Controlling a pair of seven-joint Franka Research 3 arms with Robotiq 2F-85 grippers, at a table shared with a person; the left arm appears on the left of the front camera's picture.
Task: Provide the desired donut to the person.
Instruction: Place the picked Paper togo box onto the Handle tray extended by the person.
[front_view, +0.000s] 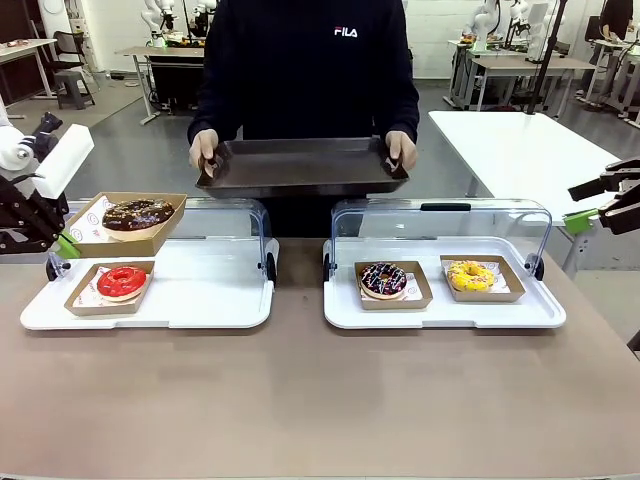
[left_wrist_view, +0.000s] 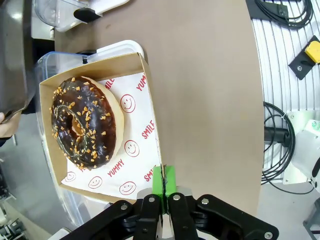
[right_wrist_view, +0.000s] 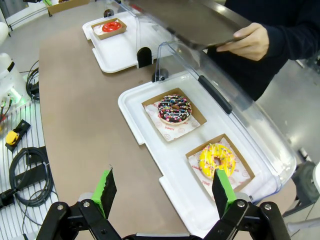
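A chocolate donut (front_view: 137, 214) with nut crumbs lies in a brown cardboard box (front_view: 90, 240) that is lifted above the left white tray (front_view: 200, 300). My left gripper (front_view: 66, 243) is shut on the box's near edge. In the left wrist view the green pads (left_wrist_view: 168, 181) pinch the rim of the box (left_wrist_view: 150, 125), beside the chocolate donut (left_wrist_view: 82, 122). The person (front_view: 305, 70) stands across the table, holding a dark serving tray (front_view: 300, 165) in both hands. My right gripper (front_view: 590, 203) hangs open at the right edge, above the table's right end; its fingers (right_wrist_view: 105, 189) hold nothing.
A red donut (front_view: 121, 282) in its box stays on the left tray. The right white tray (front_view: 440, 312) holds a sprinkled chocolate donut (front_view: 383, 280) and a yellow donut (front_view: 470, 276). Both clear lids (front_view: 440, 225) stand open at the back. Bare brown table (front_view: 300, 400) lies in front.
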